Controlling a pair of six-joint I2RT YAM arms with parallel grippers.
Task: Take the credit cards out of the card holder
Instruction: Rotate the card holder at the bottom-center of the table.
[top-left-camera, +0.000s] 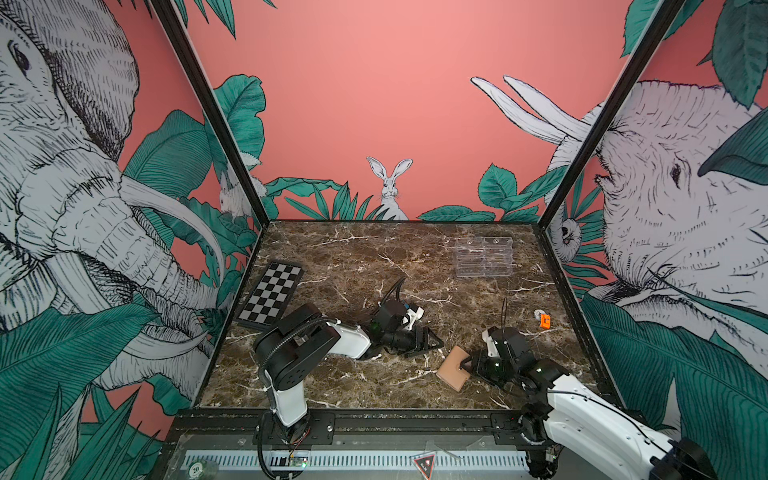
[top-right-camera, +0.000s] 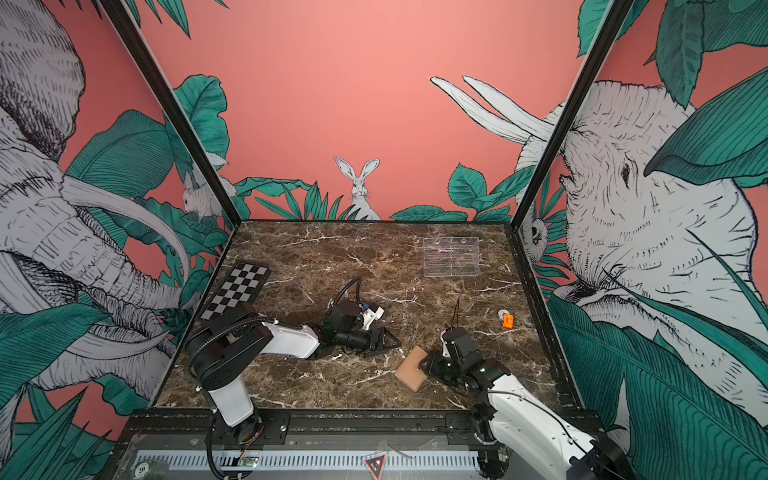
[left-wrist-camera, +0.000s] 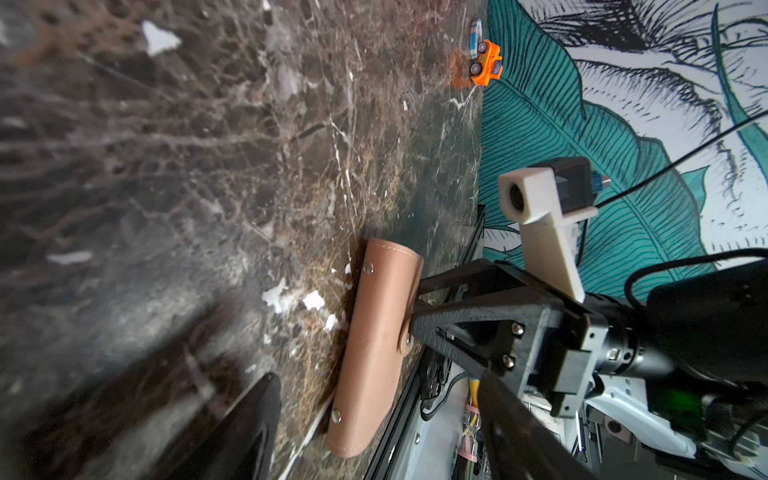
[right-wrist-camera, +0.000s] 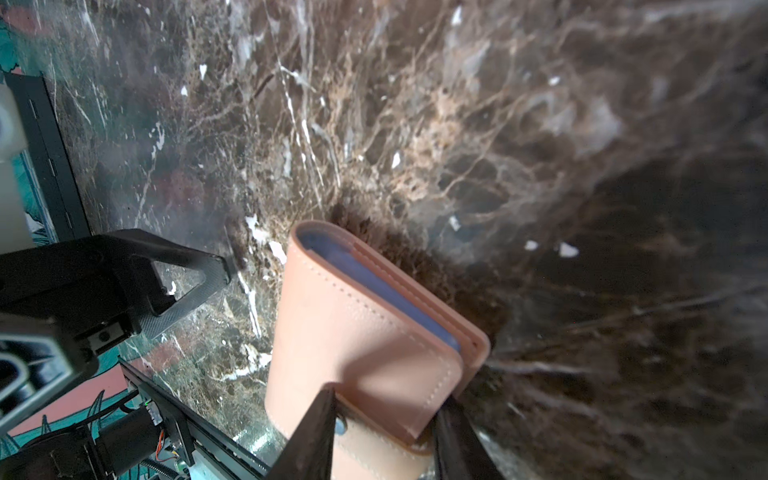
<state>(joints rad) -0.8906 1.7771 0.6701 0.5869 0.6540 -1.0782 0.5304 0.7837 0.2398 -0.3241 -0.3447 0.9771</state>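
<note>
Card holder: tan, folded shut, on the dark marble desk, close to the front edge and right of centre. It is skewed to that edge. The snap tab lies over the upper cover. In the right wrist view a blue-grey layer sits between the 2 covers. Cannot tell whether it is card or sleeve, and no card shows apart from the holder.

Right gripper: comes in from the front right corner. Its 2 fingers pinch the card holder at the tab end, 1 against each side. Cannot tell whether that end is raised off the desk.

Left gripper: low over the desk, just beside the card holder on the side toward the back left, with a gap between them. Fingers are spread and nothing is between them. In the right wrist view 1 fingertip points at the holder's long side without touching it.

Other items:
- Chequered board: flat along the left edge, about midway back.
- Clear acrylic stand: near the back right corner.
- Orange toy car: near the right edge, well apart from the holder. A small striped item is just beside it, too small to identify.
</note>
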